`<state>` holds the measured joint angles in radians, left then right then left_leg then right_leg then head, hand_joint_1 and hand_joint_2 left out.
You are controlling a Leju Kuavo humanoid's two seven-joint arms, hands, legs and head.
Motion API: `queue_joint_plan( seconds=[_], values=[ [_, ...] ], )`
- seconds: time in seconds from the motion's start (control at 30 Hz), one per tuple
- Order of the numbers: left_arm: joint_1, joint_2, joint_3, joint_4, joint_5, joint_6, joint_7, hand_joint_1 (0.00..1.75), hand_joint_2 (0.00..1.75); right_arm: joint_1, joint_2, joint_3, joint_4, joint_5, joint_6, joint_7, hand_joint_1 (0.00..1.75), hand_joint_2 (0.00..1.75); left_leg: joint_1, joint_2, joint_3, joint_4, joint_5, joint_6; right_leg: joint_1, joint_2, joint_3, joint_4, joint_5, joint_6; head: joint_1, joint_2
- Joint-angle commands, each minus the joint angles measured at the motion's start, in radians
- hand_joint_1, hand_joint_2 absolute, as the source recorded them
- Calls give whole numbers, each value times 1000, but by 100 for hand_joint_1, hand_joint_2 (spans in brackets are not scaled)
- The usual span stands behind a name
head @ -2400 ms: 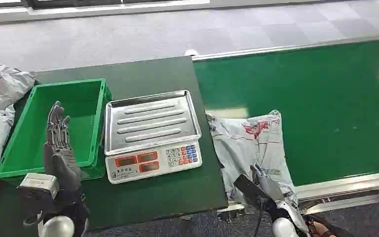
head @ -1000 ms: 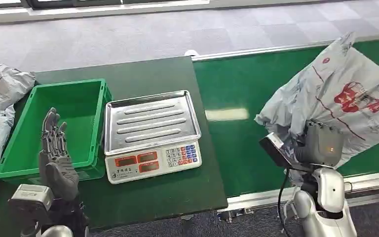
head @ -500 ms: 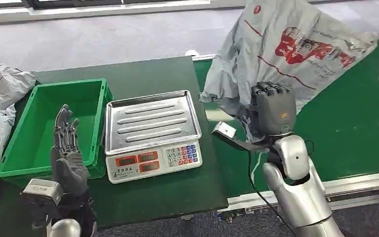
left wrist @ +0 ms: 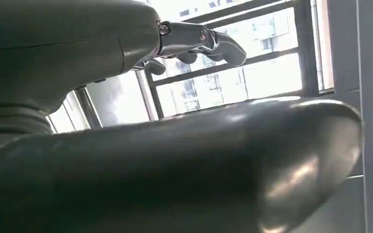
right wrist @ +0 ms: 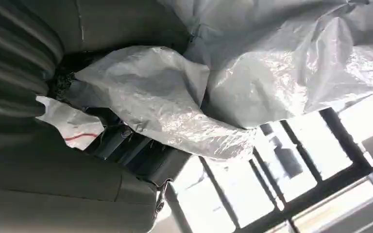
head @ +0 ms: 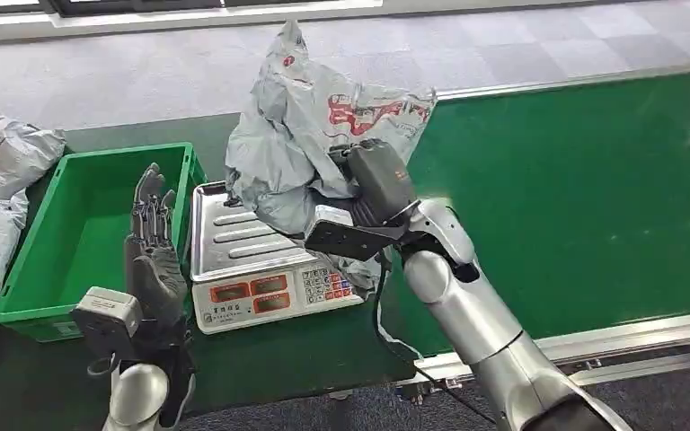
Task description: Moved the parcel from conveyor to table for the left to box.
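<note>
My right hand (head: pixel 375 184) grips a crumpled grey plastic parcel (head: pixel 310 126) with red print and holds it in the air over the steel pan of the weighing scale (head: pixel 265 256). In the right wrist view the parcel's shiny grey film (right wrist: pixel 252 73) bulges out of my hand (right wrist: pixel 53 160). My left hand (head: pixel 153 256) stands upright with fingers straight and apart, holding nothing, at the near right corner of the green crate (head: pixel 99 229). The left wrist view shows that hand's fingers (left wrist: pixel 199 41) extended against a window.
The scale sits on a dark green table (head: pixel 269 359), with the green conveyor belt (head: pixel 584 189) to its right. Two more grey parcels (head: pixel 0 180) lie at the table's far left beside the crate. The crate holds nothing.
My right arm has swung the parcel left from above the conveyor to over the scale. My left hand has shifted slightly right and up beside the crate.
</note>
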<state>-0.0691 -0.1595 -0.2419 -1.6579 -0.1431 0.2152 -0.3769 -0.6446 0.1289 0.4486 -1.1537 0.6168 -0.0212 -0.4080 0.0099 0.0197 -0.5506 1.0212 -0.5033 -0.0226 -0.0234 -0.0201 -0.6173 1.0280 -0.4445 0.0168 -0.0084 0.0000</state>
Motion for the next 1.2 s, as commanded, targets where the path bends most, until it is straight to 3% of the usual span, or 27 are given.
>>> queue_joint_plan(
  seconds=[0.03,0.2,0.53,0.57,0.6,0.93,1.13,1.2],
  values=[
    [-39,29,-35,72,4,7,9,0,0,-68,37,19,181,-127,89,-53,175,175,1,0,1,-1,1,1,1,2,1,-2,1,-1,0,0],
    [-24,29,-28,48,9,11,11,0,0,-118,66,75,303,-116,130,-66,175,175,0,2,1,-1,1,1,1,4,0,-2,2,-2,0,0],
    [-16,31,-29,33,3,-15,17,0,0,-172,39,109,473,-42,51,-82,175,175,1,-1,1,-1,1,1,1,2,1,-3,2,-1,0,0],
    [-12,36,-29,29,3,-13,17,0,0,-176,37,101,479,-31,26,-71,14,175,0,-1,0,0,1,1,1,1,1,-1,1,-1,0,0],
    [-7,38,-26,26,5,-12,16,0,0,-177,34,99,484,-16,9,-63,0,175,0,-2,0,-1,1,1,1,1,1,-2,1,-1,0,0],
    [-2,41,-25,24,4,-11,16,0,0,-177,31,100,494,6,-9,-49,0,175,1,-3,1,-3,2,1,2,1,1,-4,3,-3,0,0],
    [-5,40,-33,31,-3,-11,15,0,0,-127,20,64,436,69,-129,-27,0,175,1,-3,1,-1,1,1,1,-1,1,-2,1,-1,0,0],
    [-4,35,-32,32,-3,-6,14,0,0,-121,13,69,398,154,-211,62,0,175,1,-4,1,-3,2,1,2,-1,2,-5,2,-2,0,0]
  ],
)
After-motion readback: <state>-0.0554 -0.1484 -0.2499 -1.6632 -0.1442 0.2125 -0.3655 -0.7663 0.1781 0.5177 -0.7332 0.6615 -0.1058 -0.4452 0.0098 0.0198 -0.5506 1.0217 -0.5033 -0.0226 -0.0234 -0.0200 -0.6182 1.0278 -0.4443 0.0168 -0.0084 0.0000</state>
